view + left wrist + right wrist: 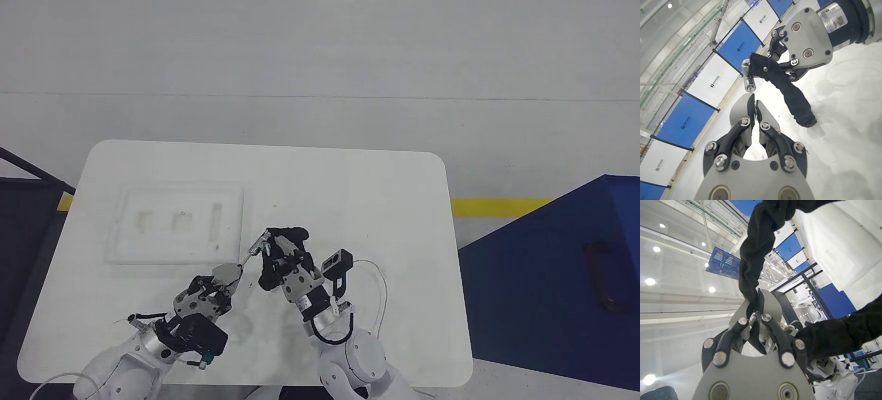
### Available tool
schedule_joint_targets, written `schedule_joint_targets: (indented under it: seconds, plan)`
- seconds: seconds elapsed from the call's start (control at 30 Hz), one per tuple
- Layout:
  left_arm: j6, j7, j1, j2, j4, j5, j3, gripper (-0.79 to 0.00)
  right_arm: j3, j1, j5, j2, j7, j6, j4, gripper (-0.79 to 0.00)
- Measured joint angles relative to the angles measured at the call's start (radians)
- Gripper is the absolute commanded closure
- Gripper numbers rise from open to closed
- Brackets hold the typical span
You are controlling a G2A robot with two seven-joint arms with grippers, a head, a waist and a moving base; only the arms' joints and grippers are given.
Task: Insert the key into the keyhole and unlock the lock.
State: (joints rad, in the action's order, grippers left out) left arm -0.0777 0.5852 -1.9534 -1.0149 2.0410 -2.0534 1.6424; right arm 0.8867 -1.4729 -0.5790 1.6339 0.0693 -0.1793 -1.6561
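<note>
Looking down in the top view, the left gripper (228, 280) and right gripper (272, 258) meet over the near middle of the white rounded table (400, 200), with a white foam tray (175, 222) at their far left.

In the left wrist view, the left gripper is closed on a small flat metal key (755, 103). Its tip is right at the keyhole end of the chrome lock cylinder (748, 79), perhaps touching. The cylinder hangs from a chain in a black fabric sleeve (791, 98).

In the right wrist view, the right gripper is clamped on that sleeve.

The sleeve looks soft and floppy and the cylinder hard and slick, so it may swing under the key's push. Holding close beside the cylinder seems best, and the thin key needs a firm pinch.
</note>
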Motion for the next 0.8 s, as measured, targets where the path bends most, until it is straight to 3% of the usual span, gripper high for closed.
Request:
schedule_joint_targets:
  seconds: [0.2,0.33,0.43,0.47,0.5,0.8]
  plan:
    - [0.107,0.018,0.001,-0.004,-0.017,-0.075,-0.008,0.0,0.001,0.001,0.004,-0.001,-0.005,0.009,-0.006,0.0]
    - [0.142,0.03,0.004,-0.006,-0.025,-0.104,-0.011,0.0,0.0,0.002,0.006,-0.001,-0.007,0.013,-0.01,0.0]
    - [0.121,0.035,0.006,-0.007,-0.028,-0.086,-0.014,0.0,-0.002,0.002,0.008,-0.001,-0.01,0.012,-0.012,0.0]
    - [0.118,0.035,0.006,-0.007,-0.029,-0.084,-0.015,-0.449,-0.003,0.002,0.007,-0.001,-0.011,0.011,-0.012,0.0]
    - [0.112,0.036,0.007,-0.007,-0.029,-0.079,-0.015,-0.785,-0.004,0.003,0.007,-0.001,-0.012,0.011,-0.012,0.0]
    - [0.066,0.045,0.009,-0.009,-0.031,-0.003,0.006,-0.785,-0.012,0.015,0.035,0.003,-0.036,-0.02,0.003,0.0]
